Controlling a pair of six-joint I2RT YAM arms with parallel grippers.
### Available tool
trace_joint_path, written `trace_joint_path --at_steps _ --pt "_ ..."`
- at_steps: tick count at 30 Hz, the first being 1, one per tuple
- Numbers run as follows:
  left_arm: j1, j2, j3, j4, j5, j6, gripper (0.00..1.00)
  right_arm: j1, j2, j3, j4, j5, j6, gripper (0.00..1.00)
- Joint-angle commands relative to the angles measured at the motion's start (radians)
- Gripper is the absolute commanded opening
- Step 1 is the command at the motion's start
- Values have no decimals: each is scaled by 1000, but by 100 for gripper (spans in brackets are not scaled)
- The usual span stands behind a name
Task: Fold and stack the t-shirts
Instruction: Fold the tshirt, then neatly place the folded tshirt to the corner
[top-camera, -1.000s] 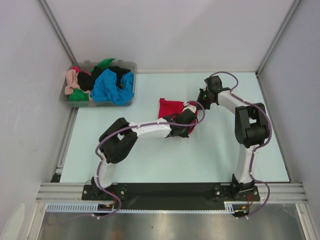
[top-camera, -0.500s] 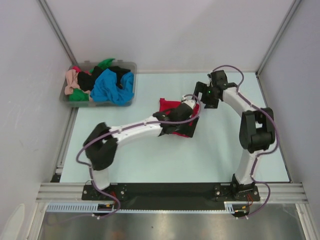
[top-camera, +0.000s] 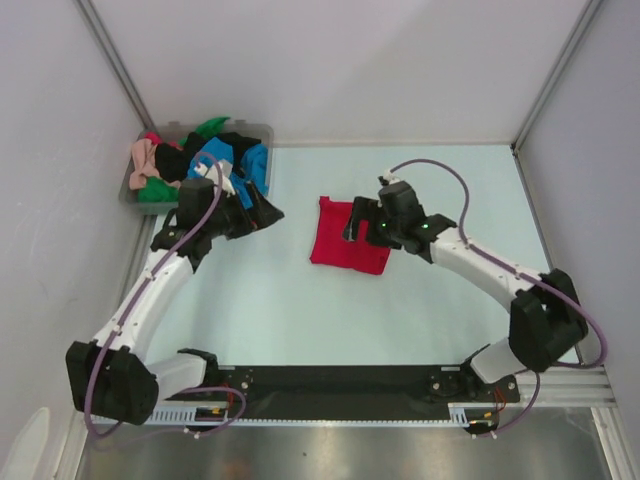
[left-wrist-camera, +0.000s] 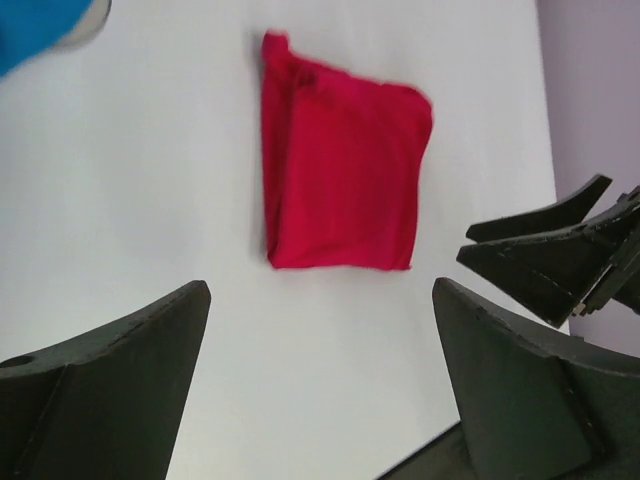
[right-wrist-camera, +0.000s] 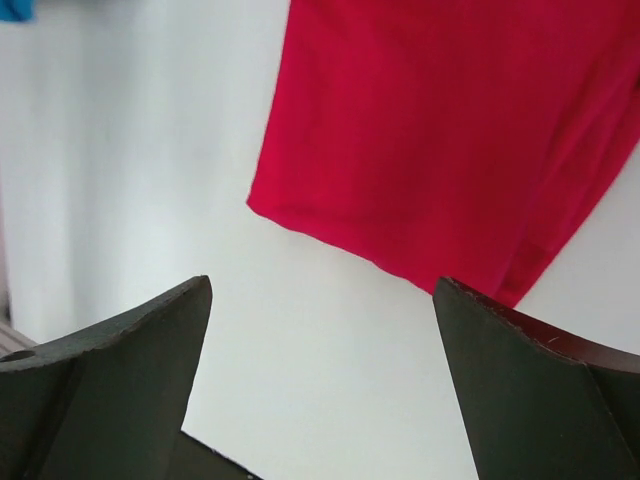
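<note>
You have a pale surface (top-camera: 300, 320) running from the arm bases to the back wall, and everything below sits on it.

Your left arm (top-camera: 150, 290) stretches up the left side towards the far left corner. Your right arm (top-camera: 490, 265) sweeps in from the right side towards the middle.

The clear grey bin (top-camera: 250, 127) stands in the far left corner. It holds a loose heap of t-shirts: blue (top-camera: 255, 160), black (top-camera: 235, 140), green (top-camera: 212, 126) and peach-pink (top-camera: 145, 155). None of them is folded.

The red t-shirt (top-camera: 345, 240) lies near the middle of the surface, well apart from the bin. It is folded into a flat, roughly square packet. In the left wrist view it (left-wrist-camera: 340, 180) shows a thicker folded edge along its left side and a small bunched corner at the top left. In the right wrist view its (right-wrist-camera: 450, 130) lower edge runs slantwise across the picture.

Your left claw (top-camera: 268, 212) sits just beside the bin's near right corner, pointing at the red packet. Its jaws stand wide (left-wrist-camera: 320, 290) with nothing between them.

Your right claw (top-camera: 356, 222) is over the far right part of the red packet. Its jaws are also wide (right-wrist-camera: 320, 285) and grip no cloth. Its tips do not touch the shirt. Its dark fingers (left-wrist-camera: 540, 270) show at the right edge of the left wrist view.
</note>
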Motion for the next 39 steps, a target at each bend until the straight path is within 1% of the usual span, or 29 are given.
trace_joint_path --at_steps 1,2,5,7,10,11,14,17,19,24,30,31,35,39 --pt "50 17 -65 -1 170 -15 99 30 96 58 49 156 60 100" --pt "50 20 -68 -1 176 -14 100 24 118 79 2 158 64 100" --pt "50 19 -84 10 187 -14 100 16 152 133 -45 166 38 100" --pt "50 11 -93 10 181 -8 100 -12 155 133 -49 157 45 100" --pt "50 2 -99 4 169 6 100 -78 176 123 -49 121 86 100" --pt "50 2 -101 3 167 8 100 -88 184 118 -31 118 85 98" --pt "50 -4 -111 -2 167 11 100 -110 237 115 3 121 50 95" --pt "50 -12 -124 -5 170 5 99 -139 300 135 29 60 27 91" --pt "50 -19 -130 -14 167 8 100 -153 333 150 30 61 27 90" --pt "50 -32 -130 -43 170 12 100 -170 376 159 33 35 39 84" --pt "50 -26 -113 -68 163 24 99 -173 420 169 14 49 15 81" --pt "50 -26 -110 -71 161 24 99 -171 425 172 9 78 11 81" --pt "50 -33 -108 -76 164 23 100 -171 440 169 0 90 1 81" --pt "50 -35 -108 -83 158 23 100 -165 463 198 -23 106 -19 80"
